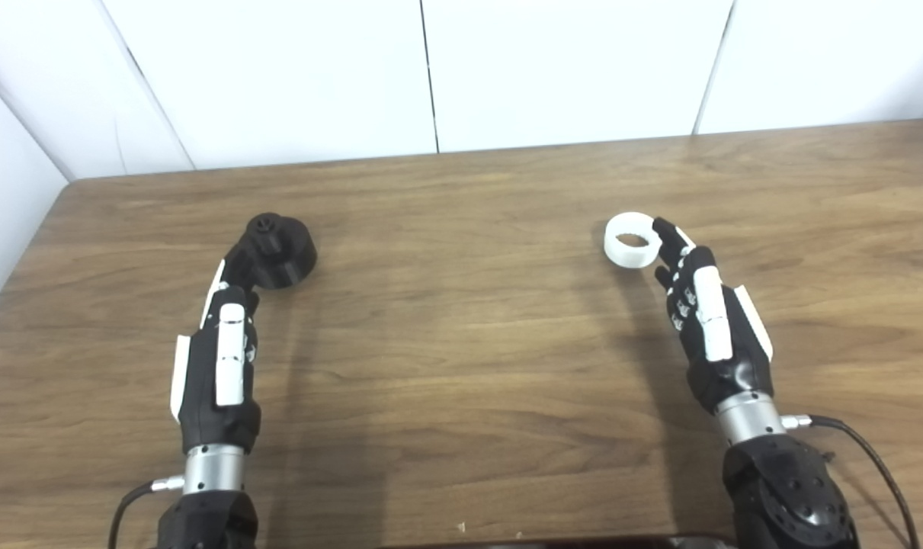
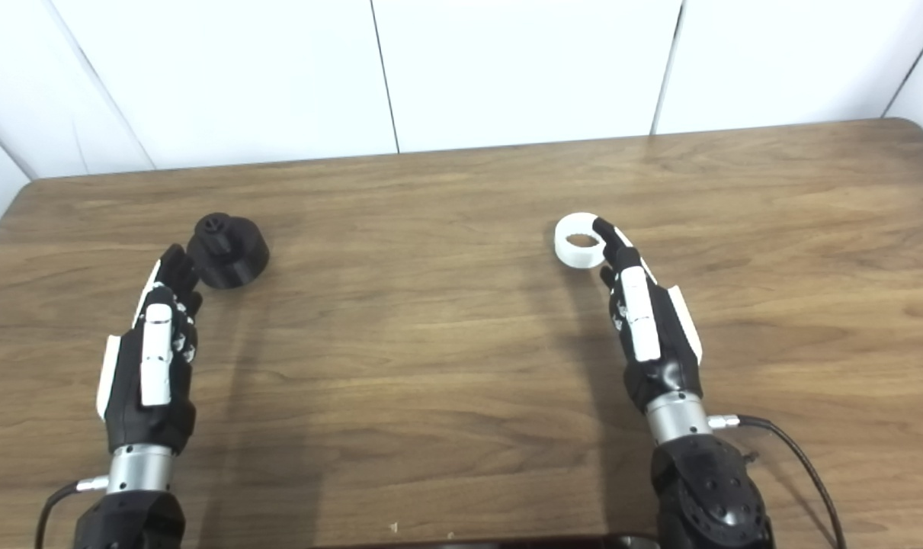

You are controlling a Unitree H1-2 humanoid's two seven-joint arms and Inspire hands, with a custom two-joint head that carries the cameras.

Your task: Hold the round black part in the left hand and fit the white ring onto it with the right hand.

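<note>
The round black part sits on the wooden table at the left, with a small hub on top. My left hand is open, its fingertips reaching up to the part's near left side; it holds nothing. The white ring lies flat on the table at the right. My right hand is open, fingers extended, with the fingertips at the ring's right edge. Neither thing is grasped. In the right eye view the part and ring show the same way.
White wall panels stand behind the table's far edge. The table's left edge runs well to the left of my left arm. A cable trails from my right wrist. A dark object edge shows at the bottom middle.
</note>
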